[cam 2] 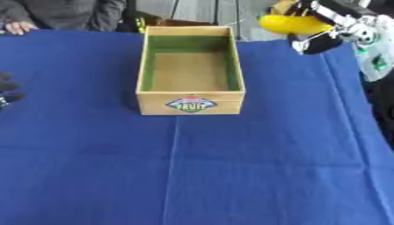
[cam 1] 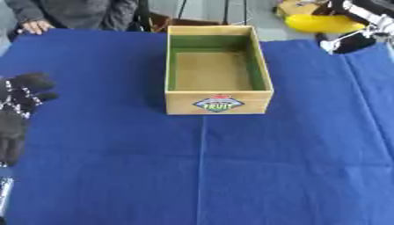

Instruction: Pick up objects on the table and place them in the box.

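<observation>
A wooden fruit box (cam 1: pixel 218 102) stands open on a blue tablecloth (cam 1: pixel 231 176), its inside bare. At the upper right, beyond the box's far right corner, the right hand (cam 2: pixel 327 37) holds a yellow banana (cam 2: pixel 295 23) raised above the table, fingers curled around it. The left hand (cam 1: pixel 19 103) rests at the left edge, fingers relaxed, holding nothing.

The box (cam 1: pixel 218 70) stands on the worktop (cam 1: pixel 231 167), toward its far middle. A banana (cam 2: pixel 294 23) is up at the far right, behind and right of the box, in the right robot hand (cam 2: pixel 327 37). The left robot hand (cam 1: pixel 19 112) lies at the worktop's left edge.
</observation>
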Motion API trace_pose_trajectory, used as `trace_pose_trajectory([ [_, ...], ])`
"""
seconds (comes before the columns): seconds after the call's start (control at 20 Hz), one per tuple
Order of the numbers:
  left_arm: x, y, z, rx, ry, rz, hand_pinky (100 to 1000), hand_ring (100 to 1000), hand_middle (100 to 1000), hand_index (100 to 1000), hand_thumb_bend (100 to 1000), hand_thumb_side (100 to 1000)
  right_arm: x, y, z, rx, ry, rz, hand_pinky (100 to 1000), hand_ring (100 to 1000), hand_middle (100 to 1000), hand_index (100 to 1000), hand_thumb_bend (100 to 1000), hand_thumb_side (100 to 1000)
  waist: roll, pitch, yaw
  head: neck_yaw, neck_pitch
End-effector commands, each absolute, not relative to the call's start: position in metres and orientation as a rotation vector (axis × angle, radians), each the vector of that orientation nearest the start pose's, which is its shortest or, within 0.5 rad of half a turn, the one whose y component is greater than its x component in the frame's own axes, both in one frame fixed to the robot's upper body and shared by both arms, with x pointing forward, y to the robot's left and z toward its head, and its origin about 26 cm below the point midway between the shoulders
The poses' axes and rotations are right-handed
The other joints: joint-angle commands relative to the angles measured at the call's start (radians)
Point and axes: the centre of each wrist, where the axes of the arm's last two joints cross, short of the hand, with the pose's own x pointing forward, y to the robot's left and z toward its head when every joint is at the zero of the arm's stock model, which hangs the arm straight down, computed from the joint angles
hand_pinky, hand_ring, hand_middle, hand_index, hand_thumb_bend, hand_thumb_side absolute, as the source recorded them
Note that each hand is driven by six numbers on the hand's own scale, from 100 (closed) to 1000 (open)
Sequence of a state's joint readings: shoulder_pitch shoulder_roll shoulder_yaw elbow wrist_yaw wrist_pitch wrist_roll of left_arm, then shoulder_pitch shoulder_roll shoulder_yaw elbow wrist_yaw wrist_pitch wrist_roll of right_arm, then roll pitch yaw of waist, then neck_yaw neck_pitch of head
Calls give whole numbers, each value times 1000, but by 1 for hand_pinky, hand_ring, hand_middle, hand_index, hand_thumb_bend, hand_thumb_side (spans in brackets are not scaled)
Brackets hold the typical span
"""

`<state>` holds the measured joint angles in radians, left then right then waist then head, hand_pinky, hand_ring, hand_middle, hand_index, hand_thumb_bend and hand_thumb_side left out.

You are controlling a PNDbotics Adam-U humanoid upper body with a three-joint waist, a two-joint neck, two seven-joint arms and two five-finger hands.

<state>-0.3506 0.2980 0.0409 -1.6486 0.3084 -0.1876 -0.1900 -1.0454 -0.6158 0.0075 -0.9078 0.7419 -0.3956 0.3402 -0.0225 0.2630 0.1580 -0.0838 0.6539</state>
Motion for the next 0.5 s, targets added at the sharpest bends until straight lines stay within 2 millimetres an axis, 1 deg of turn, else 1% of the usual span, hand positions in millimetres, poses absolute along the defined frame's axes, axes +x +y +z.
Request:
trace_pose_trajectory([
  [0.05, 350, 288, 143, -213, -2183, -290, 761, 772, 730, 690, 460, 990, 470, -336, 311, -965, -1793, 1401, 678, 566, 578, 675, 100, 100, 5, -25, 4, -8, 2],
  [0.25, 350, 285, 143, -225, -2181, -292, 761, 773, 729, 690, 460, 989, 478, -300, 312, -899, -1828, 1495, 678, 568, 580, 675, 100, 100, 9, -29, 14, -17, -2],
  [0.4, 350, 283, 143, -235, -2182, -294, 760, 773, 729, 690, 460, 989, 483, -277, 306, -849, -1831, 1559, 680, 567, 578, 675, 100, 102, 13, -28, 24, -27, -6],
  [0.5, 350, 282, 143, -241, -2183, -295, 760, 773, 730, 690, 460, 990, 486, -266, 300, -817, -1830, 1583, 682, 568, 579, 676, 100, 107, 16, -26, 29, -32, -7],
])
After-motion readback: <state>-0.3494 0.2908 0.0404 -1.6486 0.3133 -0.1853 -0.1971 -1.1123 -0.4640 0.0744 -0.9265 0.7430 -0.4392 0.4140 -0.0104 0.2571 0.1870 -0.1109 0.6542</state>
